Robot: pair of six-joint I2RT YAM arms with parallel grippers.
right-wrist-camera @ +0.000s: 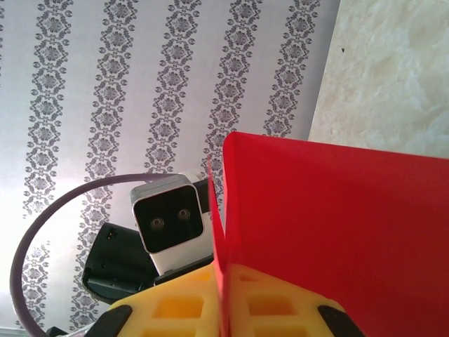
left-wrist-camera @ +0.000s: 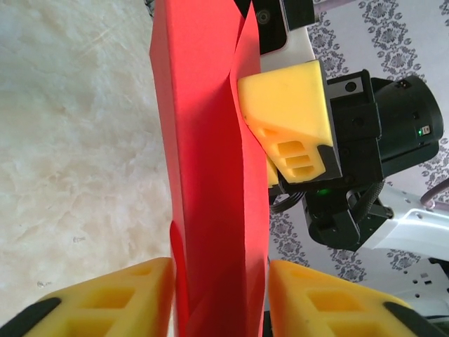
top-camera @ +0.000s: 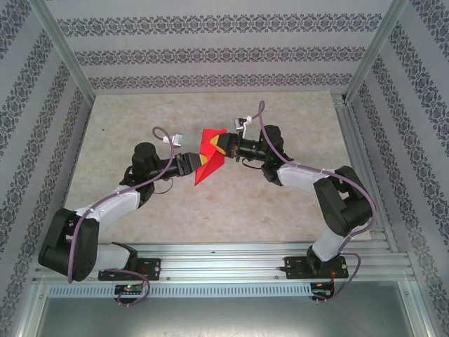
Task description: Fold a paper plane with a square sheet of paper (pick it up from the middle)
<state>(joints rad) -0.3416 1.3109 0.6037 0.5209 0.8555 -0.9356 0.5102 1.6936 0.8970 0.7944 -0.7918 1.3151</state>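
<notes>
The square sheet of paper (top-camera: 210, 159) is bright red, partly folded, and held up above the middle of the table. My right gripper (top-camera: 223, 146) is shut on its upper right edge; in the right wrist view the yellow pads (right-wrist-camera: 182, 309) pinch a thin red edge of the paper (right-wrist-camera: 337, 225). My left gripper (top-camera: 191, 166) reaches in from the left. In the left wrist view its gripper (left-wrist-camera: 221, 274) straddles the paper (left-wrist-camera: 210, 175), which is puffed up and not flattened. The pads stand close at both sides, with a sliver of gap on the right. The right gripper's yellow finger (left-wrist-camera: 284, 105) presses the paper higher up.
The beige marbled table top (top-camera: 140, 119) lies below the paper. Patterned walls enclose it on three sides. Aluminium posts (top-camera: 63, 49) stand at the back corners, and a rail (top-camera: 224, 256) carrying both arm bases runs along the near edge.
</notes>
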